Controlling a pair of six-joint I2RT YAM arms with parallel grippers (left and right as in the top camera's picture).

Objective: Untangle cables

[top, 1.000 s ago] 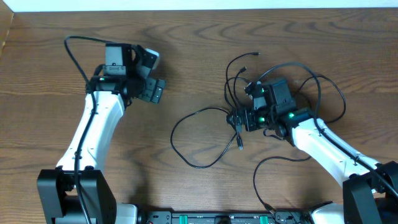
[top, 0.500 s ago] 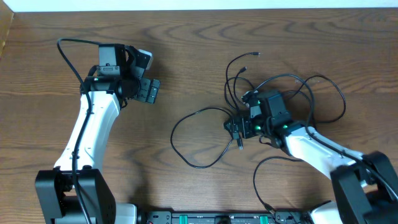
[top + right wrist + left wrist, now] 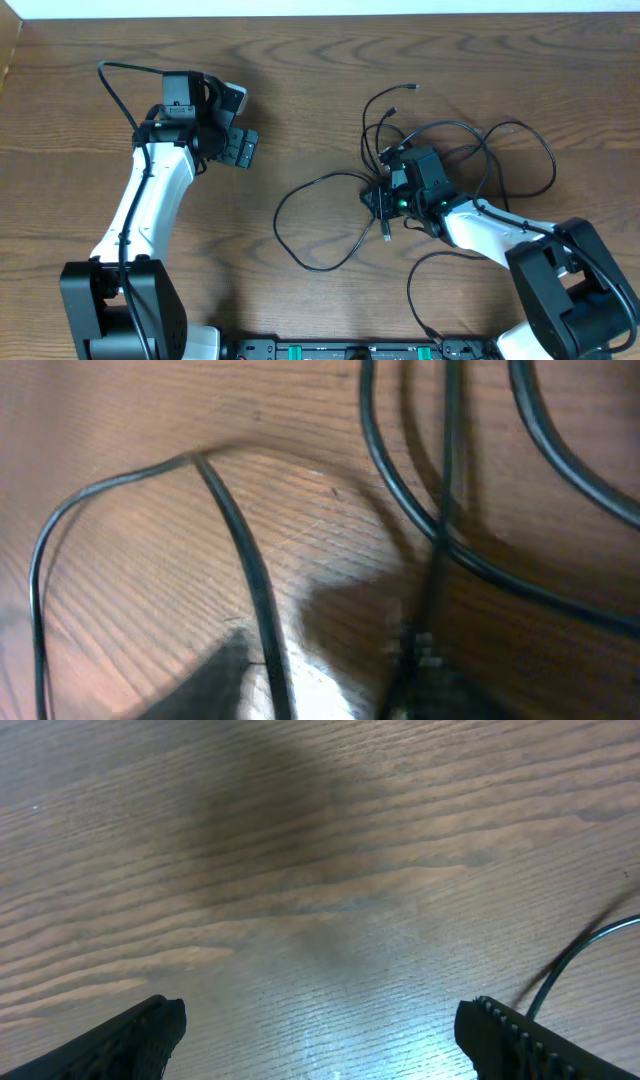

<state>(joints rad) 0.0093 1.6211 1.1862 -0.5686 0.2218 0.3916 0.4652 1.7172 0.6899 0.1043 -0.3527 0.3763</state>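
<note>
Black cables (image 3: 250,575) lie tangled right of the tabletop's (image 3: 300,80) centre; the right pincer (image 3: 385,198) sits on the knot, open or closed I cannot tell. The left pincer (image 3: 243,147) gapes wide down toward the tabletop.

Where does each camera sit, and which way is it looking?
Overhead: above the table, looking straight down; shows the left arm, right arm, left gripper and the right gripper among the cables.
Left wrist: on the left arm, looking down at bare wood; its two spread fingertips show at the bottom.
Right wrist: on the right arm, very close to black cables; its own fingers are too blurred to make out.
Shared: the overhead and right wrist views both show the cable tangle.
</note>
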